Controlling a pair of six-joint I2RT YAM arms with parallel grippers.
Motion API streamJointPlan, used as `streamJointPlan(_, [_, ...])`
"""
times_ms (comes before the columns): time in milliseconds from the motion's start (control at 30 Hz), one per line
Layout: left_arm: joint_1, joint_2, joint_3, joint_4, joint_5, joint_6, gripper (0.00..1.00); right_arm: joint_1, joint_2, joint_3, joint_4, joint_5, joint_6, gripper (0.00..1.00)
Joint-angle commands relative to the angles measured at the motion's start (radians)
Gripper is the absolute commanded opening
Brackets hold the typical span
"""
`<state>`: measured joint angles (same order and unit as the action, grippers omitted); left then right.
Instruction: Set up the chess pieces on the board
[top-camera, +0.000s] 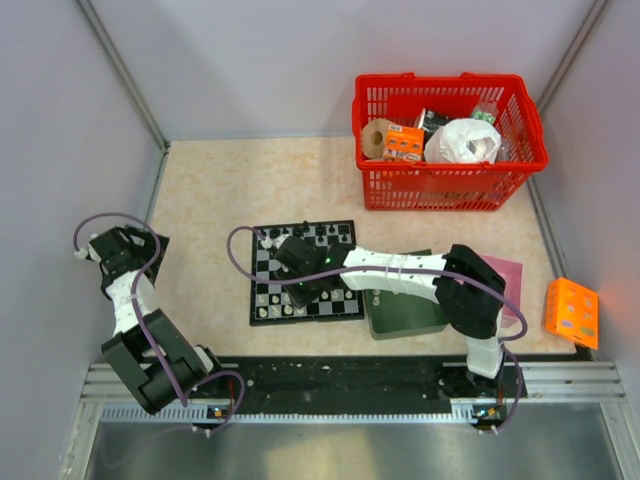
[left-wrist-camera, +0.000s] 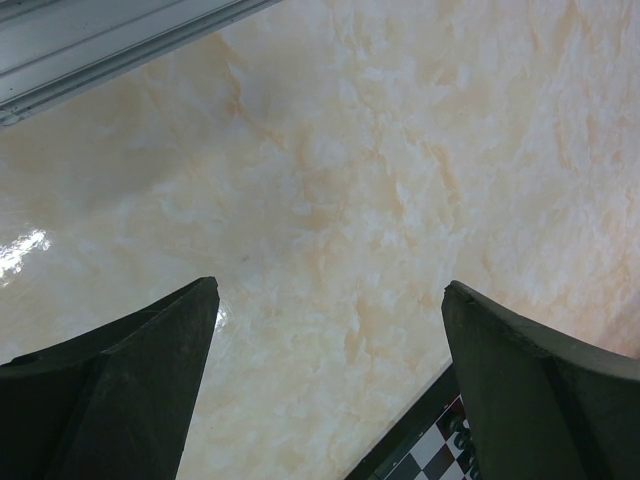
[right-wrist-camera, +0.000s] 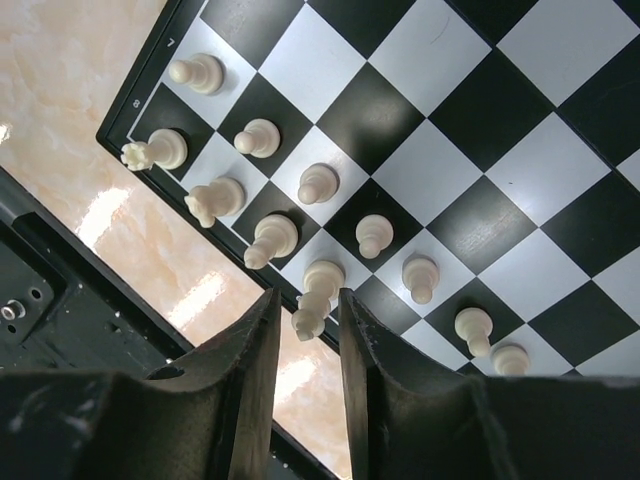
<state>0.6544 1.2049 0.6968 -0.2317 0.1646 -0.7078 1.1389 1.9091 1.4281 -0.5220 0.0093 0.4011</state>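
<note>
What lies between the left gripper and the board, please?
Only bare marbled table, in both the top view and the left wrist view of the open left gripper; the right arm's purple cable loops just beside the board.

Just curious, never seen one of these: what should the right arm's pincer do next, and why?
Probably spread its fingers wider, then close them on a white piece. The right gripper straddles a white piece already standing in the board edge row beside others; it has yet to grip.
</note>
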Motion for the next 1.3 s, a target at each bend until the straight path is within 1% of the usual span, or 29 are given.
streamJointPlan(0, [0.013, -0.011, -0.01, 0.037, 0.001, 0.005, 0.99, 0.012, -0.03, 0.057, 0.007, 0.021, -0.015, 0.31])
streamJointPlan(67, [0.011, -0.015, -0.008, 0.034, 0.001, 0.005, 0.99, 0.013, -0.076, 0.054, -0.001, 0.053, -0.019, 0.34])
streamJointPlan(167, [0.013, -0.016, -0.008, 0.034, 0.001, 0.007, 0.99, 0.004, -0.157, 0.035, -0.001, 0.124, -0.016, 0.44])
streamJointPlan(233, [0.014, -0.016, -0.008, 0.032, 0.001, 0.005, 0.99, -0.011, -0.218, 0.005, -0.001, 0.182, -0.004, 0.47])
streamJointPlan(333, [0.013, -0.019, -0.01, 0.031, 0.003, 0.005, 0.99, -0.065, -0.323, -0.07, 0.0, 0.245, 0.028, 0.48])
streamJointPlan(400, [0.014, -0.019, -0.008, 0.032, 0.006, 0.005, 0.99, -0.115, -0.393, -0.15, 0.0, 0.267, 0.054, 0.48])
streamJointPlan(500, [0.014, -0.021, -0.013, 0.034, 0.006, 0.002, 0.99, -0.221, -0.494, -0.279, -0.004, 0.25, 0.079, 0.49])
streamJointPlan(567, [0.014, -0.019, -0.013, 0.037, 0.004, 0.004, 0.99, -0.304, -0.542, -0.351, -0.027, 0.238, 0.093, 0.49])
streamJointPlan(633, [0.014, -0.015, -0.005, 0.031, 0.001, 0.004, 0.99, -0.353, -0.571, -0.405, -0.038, 0.213, 0.087, 0.49])
streamJointPlan(767, [0.014, -0.01, -0.003, 0.029, 0.004, 0.008, 0.99, -0.384, -0.558, -0.446, -0.064, 0.215, 0.081, 0.47])
streamJointPlan(867, [0.016, -0.018, -0.003, 0.028, -0.004, 0.011, 0.99, -0.384, -0.552, -0.471, -0.032, 0.201, 0.081, 0.46])
streamJointPlan(1000, [0.016, -0.016, 0.001, 0.023, 0.001, 0.011, 0.99, -0.386, -0.486, -0.466, -0.021, 0.137, 0.068, 0.44])
streamJointPlan(1267, [0.016, -0.021, 0.006, 0.02, -0.007, 0.016, 0.99, -0.386, -0.412, -0.468, 0.004, 0.103, 0.059, 0.42])
